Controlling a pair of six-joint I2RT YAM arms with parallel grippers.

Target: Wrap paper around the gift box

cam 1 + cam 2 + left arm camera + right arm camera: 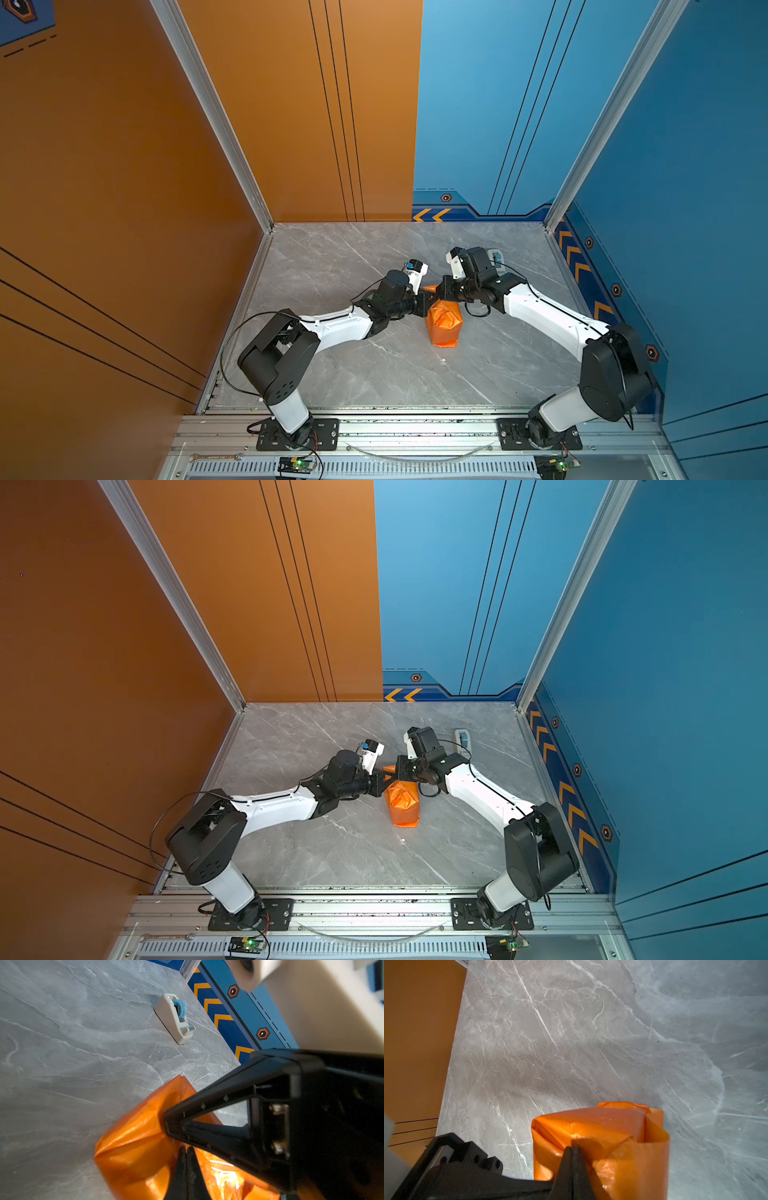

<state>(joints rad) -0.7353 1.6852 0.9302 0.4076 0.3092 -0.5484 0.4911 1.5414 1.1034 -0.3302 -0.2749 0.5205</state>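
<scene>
1. The grey marble surface (374, 257) takes up the floor of the cell. It is walled at the far side and on both flanks, and most of it is bare. That leaves open room all round the work, and the tightest sides are toward the near rail and the far wall.
2. My two arms reach in from the near rail and meet over the middle, left from the left and right from the right.
3. The paper (444, 328) sits at the centre, orange face out, rolled round into a crumpled parcel. Its long axis runs up from the table. I see no gift box anywhere, so I judge it is inside that roll. The bottom end looks folded shut, while the top end shows loose flaps.
4. The left gripper (187, 1150) is clenched, with its tips down on the top-end folds. I can't tell whether a sliver of paper is caught between them.
5. The right gripper (572, 1148) is clenched too and rests on the same top end, just beside the left one. Neither arm is nearer to that end, and the bottom end is unattended.
6. The tape dispenser (462, 739) stands far right, behind the right arm and well apart from the parcel, so I judge the right arm is nearer to it.
</scene>
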